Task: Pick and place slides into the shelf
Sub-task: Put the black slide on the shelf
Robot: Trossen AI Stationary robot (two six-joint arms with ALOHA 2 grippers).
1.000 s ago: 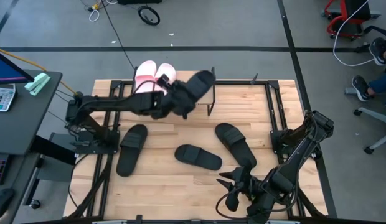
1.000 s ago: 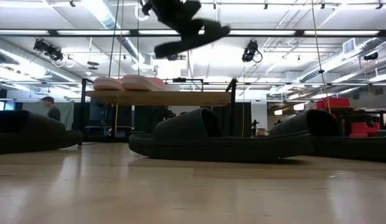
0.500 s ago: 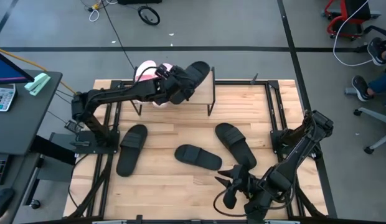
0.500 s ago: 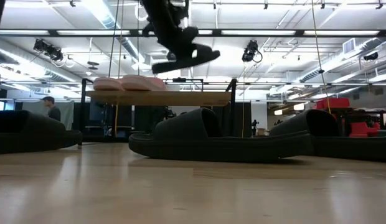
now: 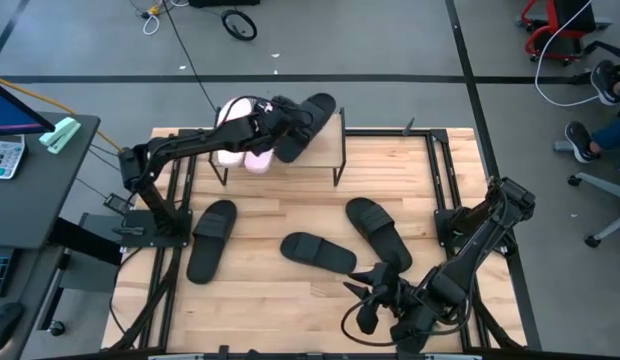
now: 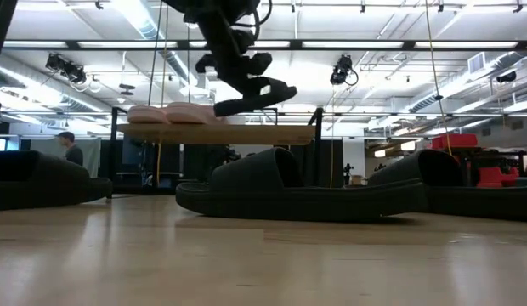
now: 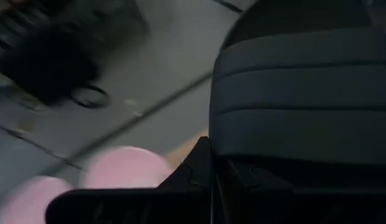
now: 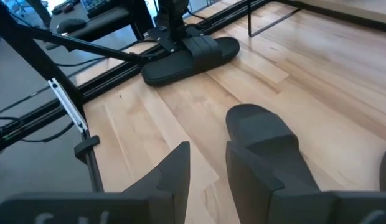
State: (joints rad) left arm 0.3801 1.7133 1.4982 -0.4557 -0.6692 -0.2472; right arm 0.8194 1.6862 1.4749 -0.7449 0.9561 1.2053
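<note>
Six slides in all: two pink slides (image 5: 236, 130) lie side by side on the shelf (image 5: 335, 140), and three black slides rest on the table (image 5: 280, 290) — one at the left (image 5: 211, 240), one in the middle (image 5: 318, 253), one toward the right (image 5: 378, 232). The sixth, a black slide (image 5: 306, 120), is clamped in the left gripper (image 5: 275, 122). Half a second ago it hung higher; now it sits lower, just above the shelf plank beside the pink pair. The right gripper (image 5: 370, 305) waits near the table's front edge, fingers apart and empty.
</note>
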